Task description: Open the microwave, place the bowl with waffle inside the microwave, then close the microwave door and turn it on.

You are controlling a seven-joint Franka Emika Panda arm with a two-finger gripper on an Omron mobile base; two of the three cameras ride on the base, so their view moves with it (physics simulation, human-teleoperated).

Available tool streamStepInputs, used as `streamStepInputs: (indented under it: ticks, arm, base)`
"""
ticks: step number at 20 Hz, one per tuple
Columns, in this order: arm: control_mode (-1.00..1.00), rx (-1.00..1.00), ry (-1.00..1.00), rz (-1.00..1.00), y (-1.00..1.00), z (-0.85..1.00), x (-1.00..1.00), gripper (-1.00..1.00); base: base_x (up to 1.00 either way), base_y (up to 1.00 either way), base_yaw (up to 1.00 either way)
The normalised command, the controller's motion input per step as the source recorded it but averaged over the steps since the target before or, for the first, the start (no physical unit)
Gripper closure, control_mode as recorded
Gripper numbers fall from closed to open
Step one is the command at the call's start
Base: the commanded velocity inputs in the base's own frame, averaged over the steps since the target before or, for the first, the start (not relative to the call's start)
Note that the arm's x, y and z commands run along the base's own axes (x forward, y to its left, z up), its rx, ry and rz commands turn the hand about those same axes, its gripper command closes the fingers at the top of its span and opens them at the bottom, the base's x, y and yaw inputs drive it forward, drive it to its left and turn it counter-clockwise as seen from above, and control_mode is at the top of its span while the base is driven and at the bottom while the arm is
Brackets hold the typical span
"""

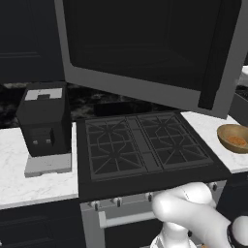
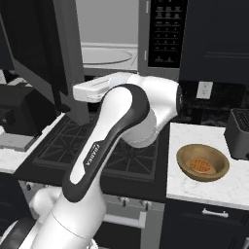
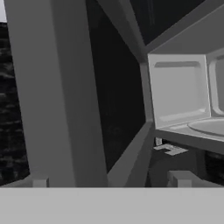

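Dark cabinets, white marble counter

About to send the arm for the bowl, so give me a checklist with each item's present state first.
1. Microwave door swung open: ok.
2. Microwave interior free, with the turntable bare: ok.
3. Gripper open, holding nothing: ok.
4. Wooden bowl upright on the counter right of the stove: ok.
5. Waffle inside the bowl: ok.
6. Gripper positioned at the bowl: not ok, it points at the door.
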Motion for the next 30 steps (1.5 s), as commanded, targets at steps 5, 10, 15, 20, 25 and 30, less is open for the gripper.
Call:
streamStepInputs:
  ticks: [5,10,15,20,25,30]
  arm:
    - [-1.00,0.00,0.00,0.09,0.60,0.00,-0.52,-1.00]
    - [-1.00,0.00,0.00,0.24,0.43,0.00,-0.54,-1.00]
    - [-1.00,0.00,0.00,0.32,0.38,0.00,-0.44,-1.00]
    - [-1.00,0.00,0.00,0.35,0.53,0.00,-0.41,-1.00]
    - [-1.00,0.00,0.00,0.10,0.56,0.00,-0.08,-1.00]
    - [-1.00,0.00,-0.02,0.00,0.77,0.00,-0.07,-1.00]
  base:
    - [0.00,0.00,0.00]
    - [0.00,0.00,0.00]
    - [0.00,0.00,0.00]
    - [0.00,0.00,0.00]
    - [0.00,0.00,0.00]
    - [0.00,0.00,0.00]
